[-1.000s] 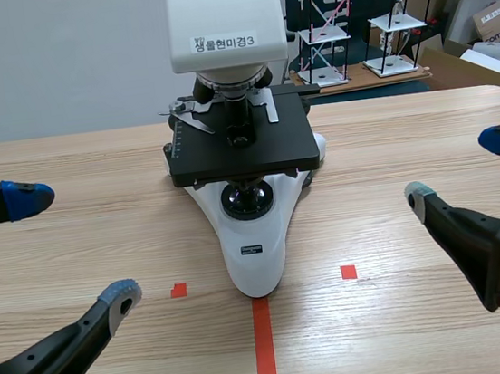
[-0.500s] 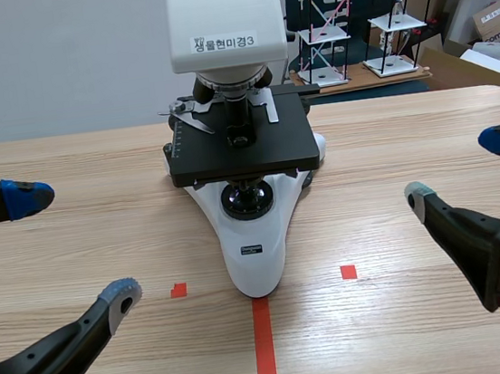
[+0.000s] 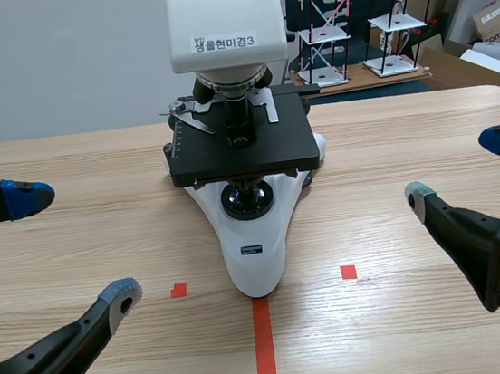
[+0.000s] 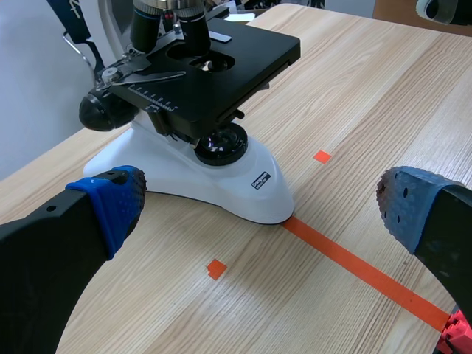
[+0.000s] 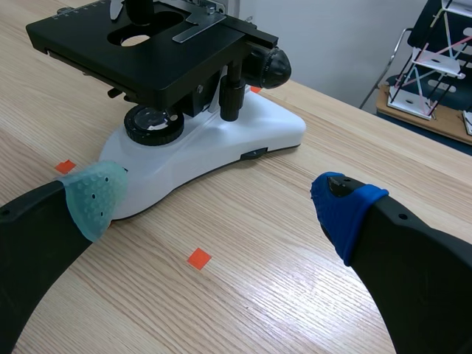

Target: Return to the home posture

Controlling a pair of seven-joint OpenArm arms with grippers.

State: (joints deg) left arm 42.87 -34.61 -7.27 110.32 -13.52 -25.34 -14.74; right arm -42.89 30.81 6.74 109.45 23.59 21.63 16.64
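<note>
**Left gripper** (image 3: pixel 73 248): located at the near left of the table (image 3: pixel 92 161). The fingers are spread wide and hold nothing. In the left wrist view its pads stand to either side of the microscope, well apart from it and without contact.

**Microscope** (image 3: pixel 252 241): stands upright at the table centre. Its white base meets the far end of the orange tape line (image 3: pixel 264 349), and its black stage (image 3: pixel 241 151) is level. The task does not call for handling it.

**Right gripper** (image 3: pixel 462 165): located at the near right, fully spread and empty. It mirrors the left gripper at a similar stand-off.

**Assessment:** the task concerns the arms alone. Both sit low, set back and symmetrical about the centre line. This suggests the home posture is reached, or nearly so. The clearance on both sides keeps the microscope free of accidental contact.
</note>
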